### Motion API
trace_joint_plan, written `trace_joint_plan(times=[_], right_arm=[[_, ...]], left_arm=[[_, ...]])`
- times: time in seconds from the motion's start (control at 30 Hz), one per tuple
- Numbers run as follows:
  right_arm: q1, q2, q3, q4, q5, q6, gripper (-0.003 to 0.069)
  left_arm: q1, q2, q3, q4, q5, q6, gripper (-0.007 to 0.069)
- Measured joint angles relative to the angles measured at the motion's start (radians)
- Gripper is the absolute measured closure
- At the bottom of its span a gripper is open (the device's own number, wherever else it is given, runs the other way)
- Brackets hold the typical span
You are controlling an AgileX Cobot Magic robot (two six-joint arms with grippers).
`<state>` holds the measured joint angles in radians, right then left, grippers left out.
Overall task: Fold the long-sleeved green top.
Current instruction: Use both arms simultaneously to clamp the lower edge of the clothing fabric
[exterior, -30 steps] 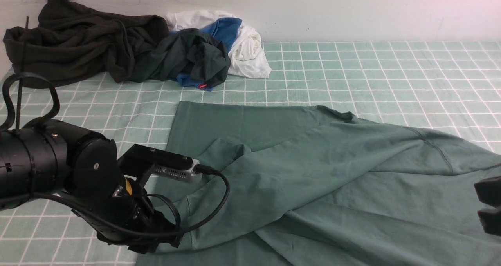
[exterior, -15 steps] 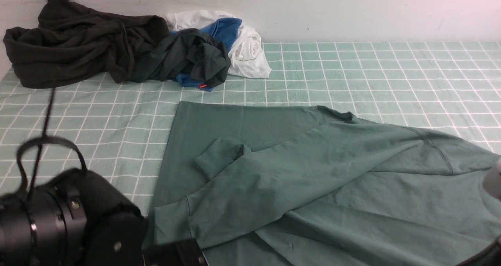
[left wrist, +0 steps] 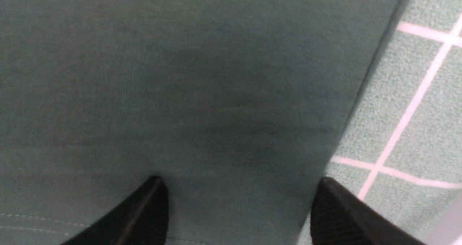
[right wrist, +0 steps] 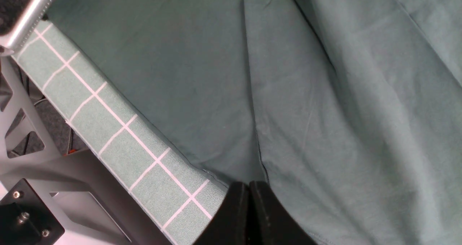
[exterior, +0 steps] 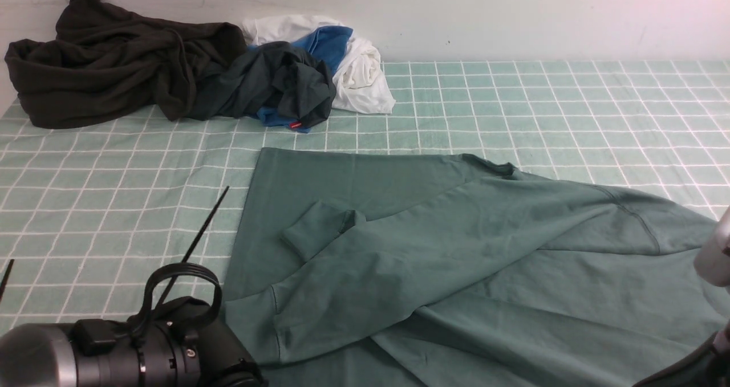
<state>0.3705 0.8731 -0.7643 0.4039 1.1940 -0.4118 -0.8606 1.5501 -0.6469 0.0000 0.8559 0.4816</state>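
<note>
We saw the left arm (exterior: pixel 142 353) had backed off the sleeve (exterior: pixel 353 267) to the near-left corner; the sleeve stayed laid across the top (exterior: pixel 485 307), spread mid-table on the checked cloth (exterior: pixel 513 102); left gripper (left wrist: pixel 238 205) fingers apart over the fabric; right gripper (right wrist: pixel 249 201) fingers together at the top's near edge, couldn't tell if pinching it; sleeve fold looked done, body folds left.
</note>
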Motion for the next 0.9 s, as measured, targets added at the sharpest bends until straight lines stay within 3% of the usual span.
trace_joint_plan(times=[0.13,0.3,0.33,0.43,0.53,0.9], right_arm=[[0.0,0.0,0.0,0.0,0.0,0.0,0.0673],[0.0,0.0,0.0,0.0,-0.002,0.0,0.0673],[0.0,0.0,0.0,0.0,-0.002,0.0,0.0673],[0.0,0.0,0.0,0.001,-0.002,0.0,0.0673],[0.0,0.0,0.0,0.001,-0.002,0.0,0.0673],[0.0,0.0,0.0,-0.013,-0.004,-0.001,0.0673]], left_arm=[[-0.053,0.005,-0.001,0.074,0.002,-0.011,0.0193],[-0.103,0.005,-0.001,0.124,0.021,-0.117,0.038],[-0.104,0.005,-0.001,0.124,0.024,-0.123,0.0389],[-0.107,0.007,-0.001,0.131,0.034,-0.179,0.0533],[-0.107,0.011,-0.011,0.149,0.045,-0.188,0.0603],[-0.107,0.025,-0.056,0.172,0.089,-0.239,0.0619]])
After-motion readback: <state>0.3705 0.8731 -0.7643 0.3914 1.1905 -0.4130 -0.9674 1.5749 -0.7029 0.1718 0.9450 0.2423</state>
